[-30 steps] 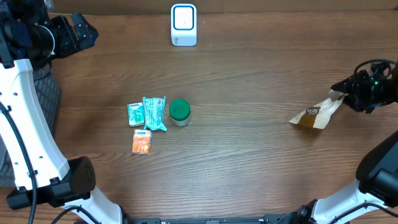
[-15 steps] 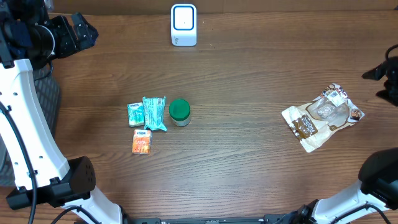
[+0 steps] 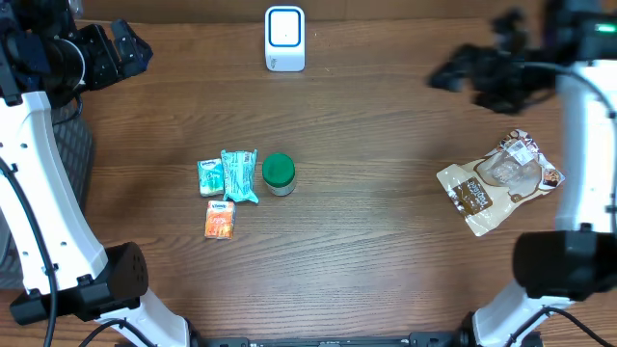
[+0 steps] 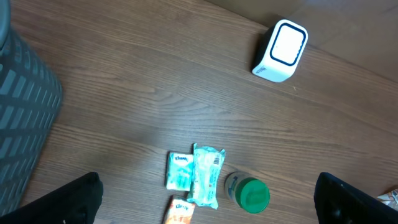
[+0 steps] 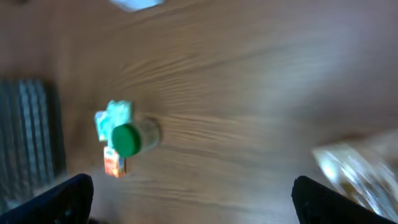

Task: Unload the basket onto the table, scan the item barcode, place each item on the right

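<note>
Holding my right claw (image 5: 193, 199) and left claw (image 3: 135, 46) both spread wide and empty above the brown wooden counter (image 3: 386, 251), I see the brown-and-clear plastic snack pouch (image 3: 499, 188) lying flat near its right edge, well apart from the white boxy scanner (image 3: 285, 39) at the back.

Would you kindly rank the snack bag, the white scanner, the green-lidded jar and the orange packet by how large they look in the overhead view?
1. snack bag
2. white scanner
3. green-lidded jar and orange packet: too alike to rank.
</note>
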